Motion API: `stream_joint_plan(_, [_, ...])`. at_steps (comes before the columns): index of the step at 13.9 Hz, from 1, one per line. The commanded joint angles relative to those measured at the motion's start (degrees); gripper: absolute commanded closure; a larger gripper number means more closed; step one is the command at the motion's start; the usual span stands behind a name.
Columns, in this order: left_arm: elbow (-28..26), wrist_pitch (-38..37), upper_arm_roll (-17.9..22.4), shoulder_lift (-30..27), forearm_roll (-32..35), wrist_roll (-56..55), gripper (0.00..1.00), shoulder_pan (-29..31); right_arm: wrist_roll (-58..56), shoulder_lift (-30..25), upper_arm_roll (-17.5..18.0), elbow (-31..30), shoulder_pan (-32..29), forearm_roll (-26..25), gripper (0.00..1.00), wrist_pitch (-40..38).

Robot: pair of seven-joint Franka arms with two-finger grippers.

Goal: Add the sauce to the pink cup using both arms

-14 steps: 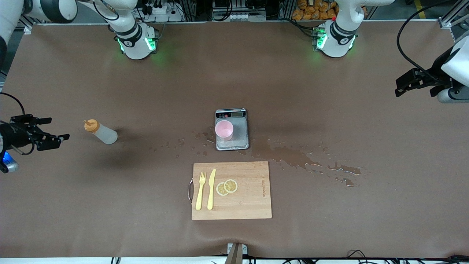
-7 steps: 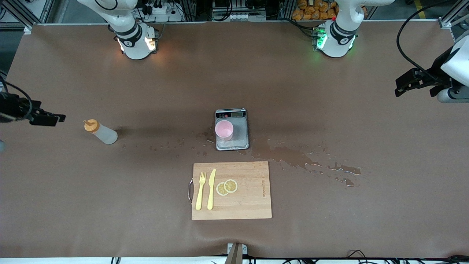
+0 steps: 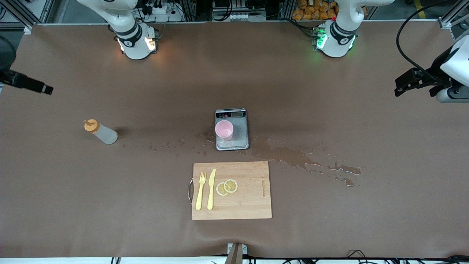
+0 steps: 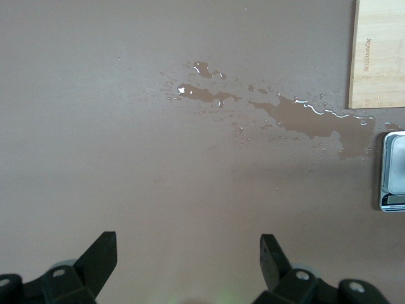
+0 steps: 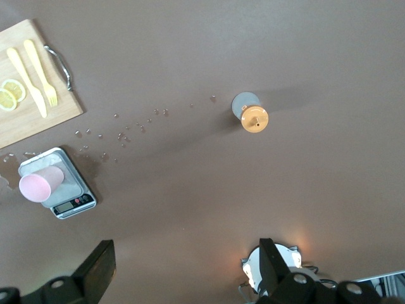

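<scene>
the pink cup (image 3: 224,129) stood on the scale (image 3: 232,129), the sauce bottle (image 3: 100,132) upright, well apart toward the right arm's end. right gripper (image 5: 183,269) and left gripper (image 4: 188,259) hung high, jaws spread. early or late, i couldn't judge; any grasp should take the bottle's body squarely.

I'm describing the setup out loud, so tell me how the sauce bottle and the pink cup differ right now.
The sauce bottle stands on the bare table toward the right arm's end; the pink cup sits on the scale mid-table. The bottle is translucent and closed by an orange cap; the cup is solid pink and open-topped. The bottle is taller and slimmer, the cup shorter and wider. Both stand upright, and neither is held.
</scene>
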Motion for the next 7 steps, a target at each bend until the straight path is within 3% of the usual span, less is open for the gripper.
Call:
stream_joint_plan(1, [0.4,-0.6,-0.1,-0.5,-0.6,0.7,0.00,0.3,-1.6,-5.7,-0.1,-6.4,2.1,-2.3,0.00,2.5])
stream_joint_plan(7, [0.4,-0.6,0.2,-0.4,-0.6,1.0,0.00,0.3,-4.5,-13.2,0.2,-22.0,2.7,-3.7,0.00,15.9])
